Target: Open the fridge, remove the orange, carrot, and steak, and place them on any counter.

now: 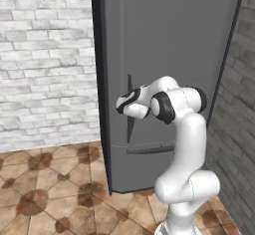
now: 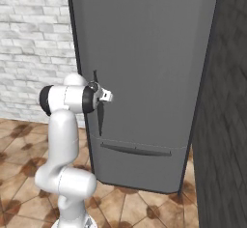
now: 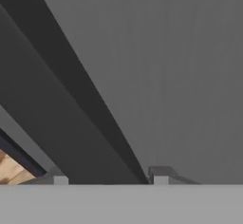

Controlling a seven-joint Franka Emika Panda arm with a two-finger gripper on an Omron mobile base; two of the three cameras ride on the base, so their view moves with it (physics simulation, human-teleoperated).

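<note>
End effector [image 3: 108, 179] straddles fridge [image 1: 164, 40] handle [image 3: 80, 95].

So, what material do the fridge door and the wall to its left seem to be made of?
The fridge door looks like matte dark grey metal, perhaps painted: flat, even, with only a faint sheen. Its slim vertical handle is darker, possibly metal or plastic. The wall looks like whitewashed brick: staggered pale blocks with grey joints.
</note>
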